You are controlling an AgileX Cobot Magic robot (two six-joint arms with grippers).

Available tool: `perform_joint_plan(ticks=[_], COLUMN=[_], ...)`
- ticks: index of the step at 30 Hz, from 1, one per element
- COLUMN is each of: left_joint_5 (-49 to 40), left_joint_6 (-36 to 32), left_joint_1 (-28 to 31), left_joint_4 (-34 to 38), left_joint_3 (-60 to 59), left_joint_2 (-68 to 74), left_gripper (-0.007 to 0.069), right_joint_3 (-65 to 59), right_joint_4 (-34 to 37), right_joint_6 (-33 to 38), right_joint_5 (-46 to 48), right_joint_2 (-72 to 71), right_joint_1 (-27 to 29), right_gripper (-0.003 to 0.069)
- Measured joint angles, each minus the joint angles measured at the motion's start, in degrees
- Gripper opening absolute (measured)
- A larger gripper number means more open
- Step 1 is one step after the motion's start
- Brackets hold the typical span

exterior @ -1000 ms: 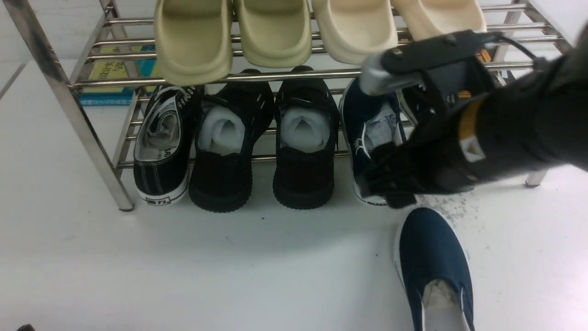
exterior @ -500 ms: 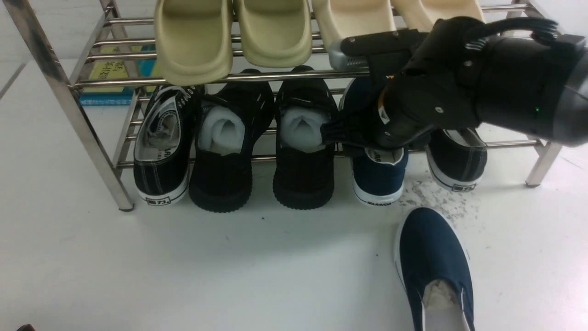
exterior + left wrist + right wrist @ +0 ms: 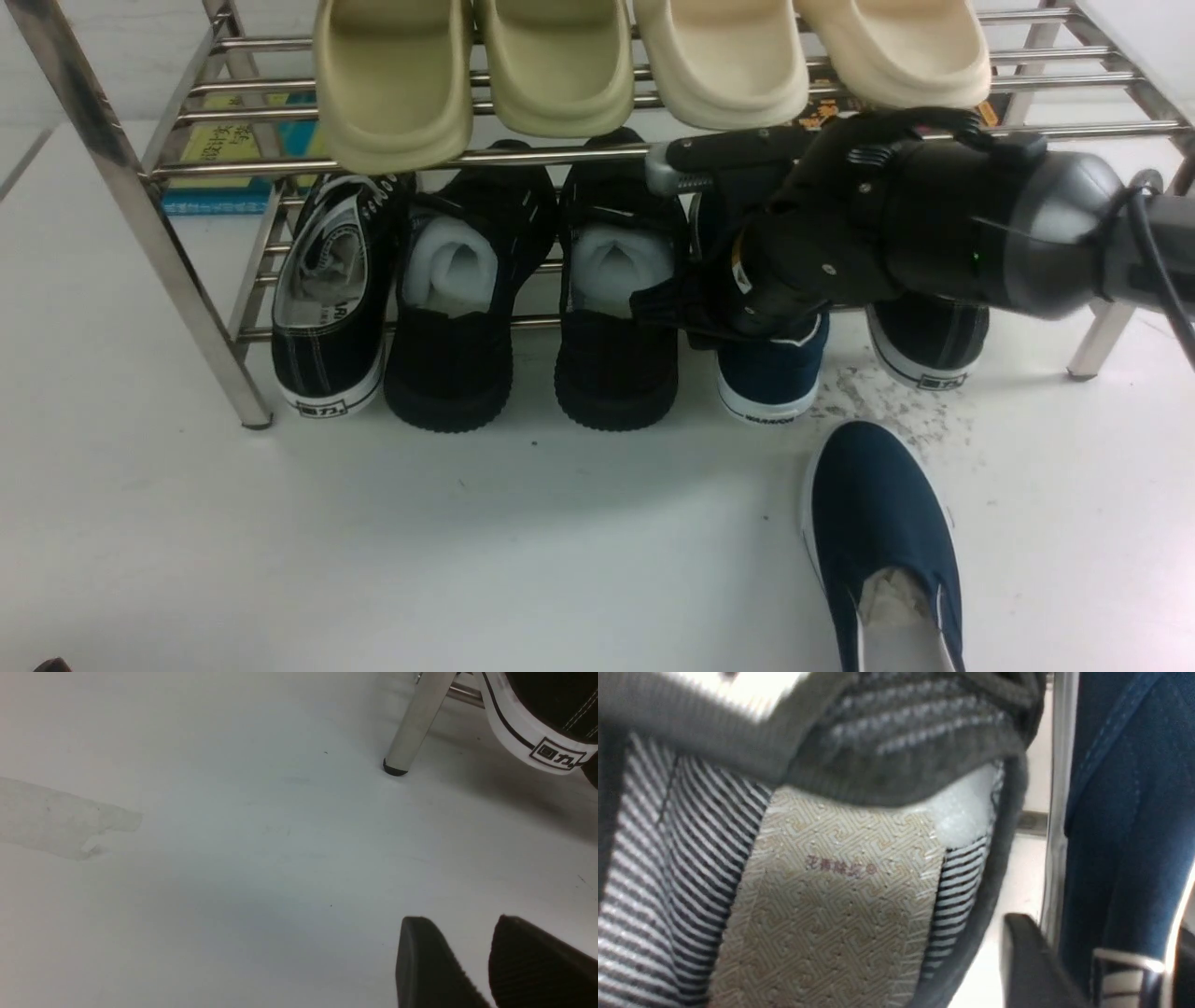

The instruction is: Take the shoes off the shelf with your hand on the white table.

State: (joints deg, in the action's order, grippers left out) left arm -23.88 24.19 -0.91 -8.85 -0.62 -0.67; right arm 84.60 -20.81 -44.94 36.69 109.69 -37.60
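One navy slip-on [image 3: 882, 537] lies on the white table [image 3: 373, 541] at the front right, paper showing inside. The other navy slip-on [image 3: 771, 373] sits on the lower tier of the chrome shelf [image 3: 140, 215], mostly hidden by my right arm. My right gripper [image 3: 667, 310] is low over that tier, between this shoe and the black shoe [image 3: 616, 308] beside it. In the right wrist view the right gripper [image 3: 1101, 938] is open, its fingers [image 3: 1027, 961] either side of the navy shoe's side wall [image 3: 1115, 812]. My left gripper [image 3: 462, 918] is open and empty over the bare table [image 3: 210, 858].
Several beige slides [image 3: 560, 65] fill the upper tier. Black shoes [image 3: 453, 308] and black white-soled sneakers [image 3: 327, 308] [image 3: 929, 345] share the lower tier. A grey scuff patch [image 3: 887, 403] lies before the shelf. A shelf leg [image 3: 416, 723] and sneaker heel [image 3: 537, 732] stand near my left gripper.
My right gripper has swung left and deeper under the upper tier, from over the shelved navy shoe's front end to its left side. Both navy shoes have stayed about where they were.
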Motion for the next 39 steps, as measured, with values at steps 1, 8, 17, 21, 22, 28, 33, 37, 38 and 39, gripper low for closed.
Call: perform_joint_plan(ticks=[1,8,17,21,22,28,33,37,38,39], left_joint_5=[0.0,0.0,0.0,0.0,0.0,0.0,0.0,0.0,0.0,0.0], left_joint_6=[0.0,0.0,0.0,0.0,0.0,0.0,0.0,0.0,0.0,0.0], left_joint_1=[0.0,0.0,0.0,0.0,0.0,0.0,0.0,0.0,0.0,0.0], left_joint_4=[0.0,0.0,0.0,0.0,0.0,0.0,0.0,0.0,0.0,0.0], left_joint_3=[0.0,0.0,0.0,0.0,0.0,0.0,0.0,0.0,0.0,0.0], left_joint_2=[0.0,0.0,0.0,0.0,0.0,0.0,0.0,0.0,0.0,0.0], left_gripper=[0.0239,0.0239,0.0239,0.0239,0.0239,0.0239,0.0239,0.0239,0.0239,0.0239], right_joint_3=[0.1,0.3,0.3,0.3,0.3,0.3,0.3,0.3,0.3,0.3], right_joint_4=[-0.1,0.9,2.5,2.7,2.9,7.7,10.2,10.4,10.4,10.6], right_joint_6=[0.0,1.2,3.9,4.4,5.1,12.7,16.4,17.0,17.0,17.1], right_joint_5=[0.0,1.5,5.8,10.3,11.6,18.7,23.8,28.9,29.8,30.8], right_joint_2=[0.0,-1.1,-6.0,-9.3,-9.9,-13.1,-16.2,-19.8,-20.4,-21.4], right_joint_1=[0.0,0.1,-0.1,-0.2,-0.2,-0.7,-3.3,-7.7,-8.4,-9.6], right_gripper=[0.0218,0.0041,0.0040,0.0040,0.0040,0.0040,0.0040,0.0040,0.0040,0.0040])
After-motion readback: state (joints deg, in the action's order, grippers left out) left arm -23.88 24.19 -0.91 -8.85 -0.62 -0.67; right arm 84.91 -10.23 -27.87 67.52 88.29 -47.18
